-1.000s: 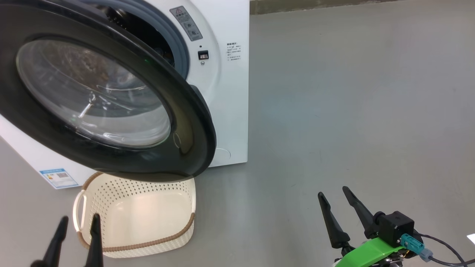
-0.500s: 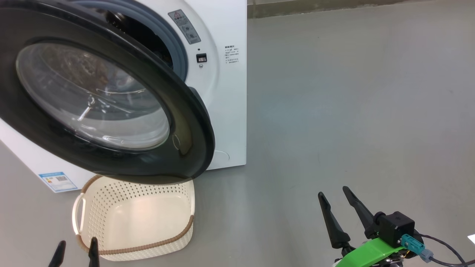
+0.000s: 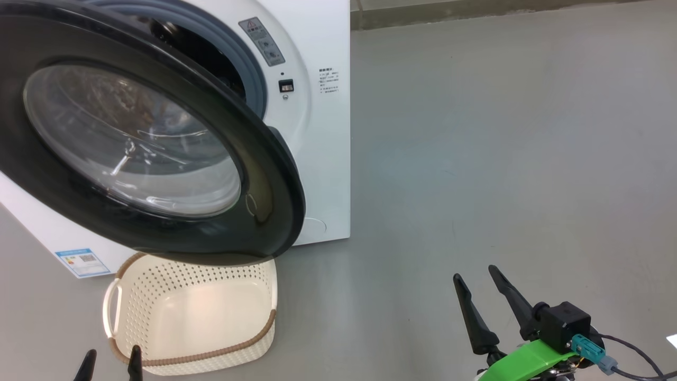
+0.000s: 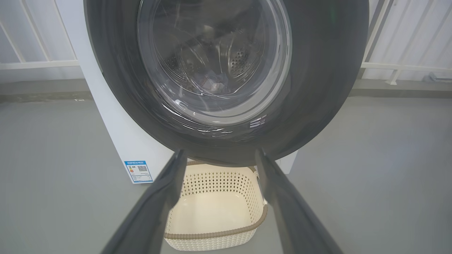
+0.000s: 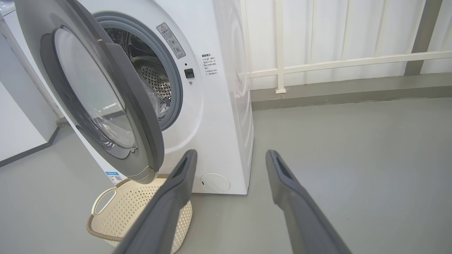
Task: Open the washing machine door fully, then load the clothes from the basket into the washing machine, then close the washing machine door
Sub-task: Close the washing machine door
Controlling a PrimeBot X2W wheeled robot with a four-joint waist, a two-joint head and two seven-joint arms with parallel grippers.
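The washing machine (image 3: 322, 159) stands with its door (image 3: 132, 143) swung partly out, black rim and glass bowl toward me. Below the door's lower edge sits the basket (image 3: 195, 317), its bare cream bottom showing. Through the glass in the left wrist view, bluish clothes (image 4: 212, 82) lie in the steel drum. My left gripper (image 3: 110, 365) is open at the basket's near left corner, its fingers (image 4: 169, 190) framing the basket (image 4: 212, 215) under the door (image 4: 317, 88). My right gripper (image 3: 474, 273) is open over the floor, well right of the machine (image 5: 219, 123).
A blue label sticker (image 3: 82, 262) and a round flap (image 3: 316, 225) mark the machine's lower front. Grey floor (image 3: 502, 159) stretches to the right. A white railing (image 5: 335, 63) lines the wall behind, and another white cabinet (image 5: 17, 123) stands at the left.
My left gripper has sunk toward the bottom edge of the head view, away from the basket. The camera has shifted slightly. The right gripper has not moved.
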